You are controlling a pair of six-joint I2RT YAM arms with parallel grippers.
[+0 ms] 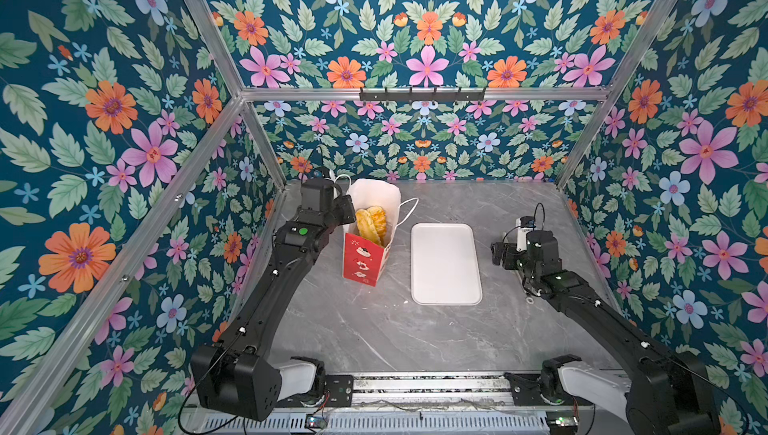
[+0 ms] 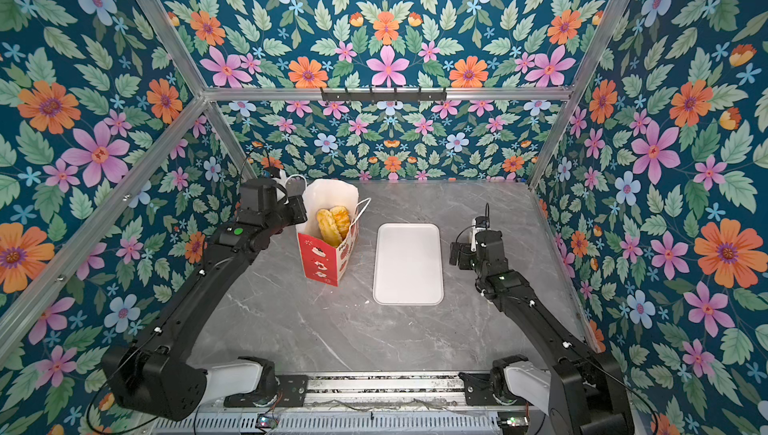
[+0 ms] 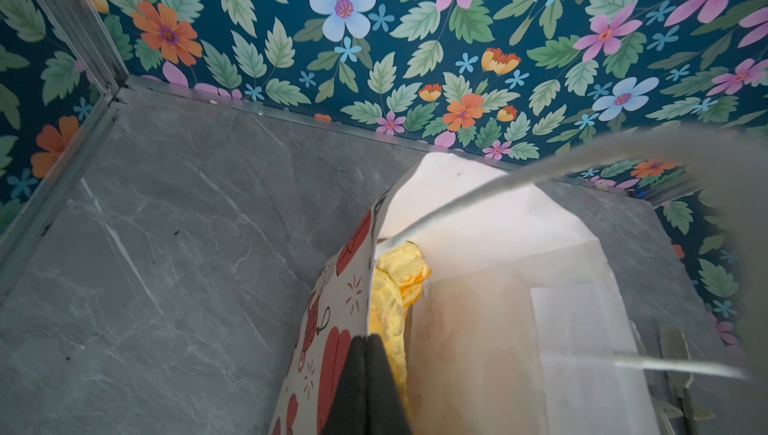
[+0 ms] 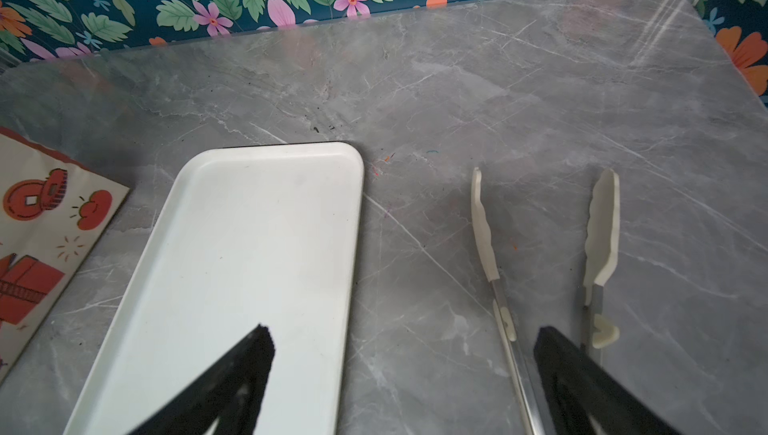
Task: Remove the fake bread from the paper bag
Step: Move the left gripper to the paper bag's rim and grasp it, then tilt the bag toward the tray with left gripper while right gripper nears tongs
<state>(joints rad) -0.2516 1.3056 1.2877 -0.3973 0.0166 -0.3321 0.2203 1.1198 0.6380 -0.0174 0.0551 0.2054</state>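
Observation:
The red paper bag (image 1: 363,260) (image 2: 322,260) stands upright at the back left of the grey table, mouth open and white lining showing. Two golden-brown pieces of fake bread (image 1: 371,225) (image 2: 332,224) stick up inside it. My left gripper (image 1: 347,208) (image 3: 368,339) is shut on the bag's left rim, one finger outside the printed wall (image 3: 332,287) and one inside against the yellow bread (image 3: 392,300). A white cord handle (image 3: 478,196) crosses the left wrist view. My right gripper (image 1: 498,254) (image 4: 405,335) hangs open and empty, right of the tray.
A flat white tray (image 1: 444,264) (image 4: 249,246) lies bare in the middle of the table, just right of the bag. White-tipped metal tongs (image 4: 484,225) lie on the table by my right gripper's outer finger. Floral walls close in three sides.

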